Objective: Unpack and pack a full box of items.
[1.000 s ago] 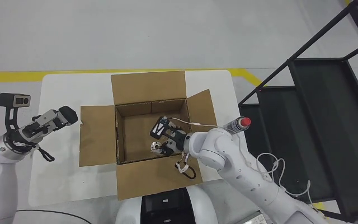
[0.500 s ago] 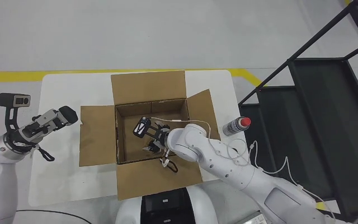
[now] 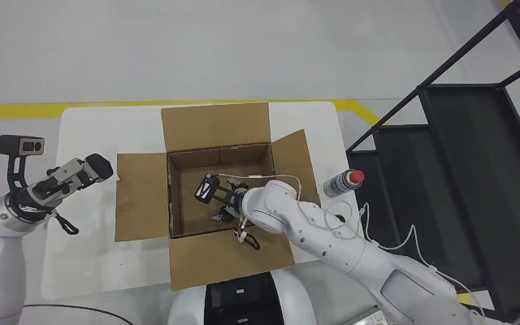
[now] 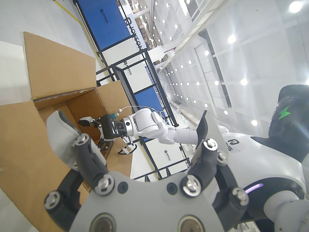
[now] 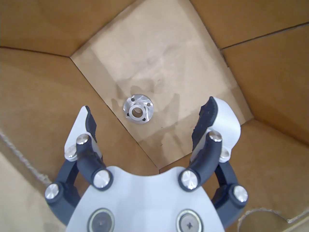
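An open cardboard box (image 3: 218, 130) stands on the white table (image 3: 89, 252), its flaps folded out. My right gripper (image 3: 208, 188) is inside the box, open. From the right wrist, a small round metal flange (image 5: 138, 109) lies on the box floor (image 5: 157, 56), below and between the spread fingers of the right gripper (image 5: 148, 108), apart from both. My left gripper (image 3: 99, 166) hangs open and holds nothing to the left of the box. The left wrist view has the left gripper (image 4: 130, 119) facing the box (image 4: 60, 73), with the right gripper (image 4: 90, 131) beyond it.
A grey spray can with a red cap (image 3: 344, 183) stands right of the box by the table's edge. A dark metal stair frame (image 3: 455, 162) stands further right. A yellow floor line (image 3: 49, 108) runs behind the table. Bare table lies left of the box.
My right gripper has moved left across the inside of the box, most of it in the first half second. The left arm has stayed still.
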Available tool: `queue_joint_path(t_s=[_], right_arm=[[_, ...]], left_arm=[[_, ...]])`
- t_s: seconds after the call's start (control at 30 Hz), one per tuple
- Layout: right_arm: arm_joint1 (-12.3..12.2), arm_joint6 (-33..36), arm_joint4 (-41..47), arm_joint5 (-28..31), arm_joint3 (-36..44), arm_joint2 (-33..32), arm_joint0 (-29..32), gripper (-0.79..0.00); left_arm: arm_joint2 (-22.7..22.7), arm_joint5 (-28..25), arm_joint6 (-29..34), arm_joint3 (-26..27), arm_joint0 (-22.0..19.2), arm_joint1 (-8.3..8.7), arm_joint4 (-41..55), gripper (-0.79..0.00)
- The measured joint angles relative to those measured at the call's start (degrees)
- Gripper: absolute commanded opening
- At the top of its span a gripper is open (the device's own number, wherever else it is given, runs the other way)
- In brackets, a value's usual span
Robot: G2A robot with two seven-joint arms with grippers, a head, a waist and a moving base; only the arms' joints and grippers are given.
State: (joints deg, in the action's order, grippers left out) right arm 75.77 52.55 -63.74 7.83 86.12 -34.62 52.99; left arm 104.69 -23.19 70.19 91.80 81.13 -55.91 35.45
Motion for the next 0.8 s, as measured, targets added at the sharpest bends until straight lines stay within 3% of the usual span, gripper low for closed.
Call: queue_joint_path(t_s=[0.1,0.2,0.33,0.43,0.5,0.8], right_arm=[[1.0,0.8,0.7,0.5,-3.1,1.2,-1.6,0.000],[2.1,2.1,2.1,1.8,-6.1,2.3,-3.5,-0.215],[3.6,3.8,3.3,3.3,-9.7,3.8,-6.2,-0.292],[4.6,5.7,4.0,4.1,-12.1,4.9,-7.7,-0.286],[5.2,6.4,4.7,4.7,-13.4,5.4,-8.4,-0.342],[7.3,7.5,6.4,6.7,-17.7,6.8,-10.5,-0.200]], left_arm=[[0.0,0.0,0.0,0.0,0.0,0.00,0.0,0.000],[0.0,0.0,0.0,0.0,0.0,0.00,0.0,0.000],[0.0,0.0,0.0,0.0,0.0,0.00,0.0,0.000],[0.0,0.0,0.0,0.0,0.0,0.00,0.0,0.000],[0.0,0.0,0.0,0.0,0.0,0.00,0.0,0.000],[0.0,0.0,0.0,0.0,0.0,0.00,0.0,0.000]])
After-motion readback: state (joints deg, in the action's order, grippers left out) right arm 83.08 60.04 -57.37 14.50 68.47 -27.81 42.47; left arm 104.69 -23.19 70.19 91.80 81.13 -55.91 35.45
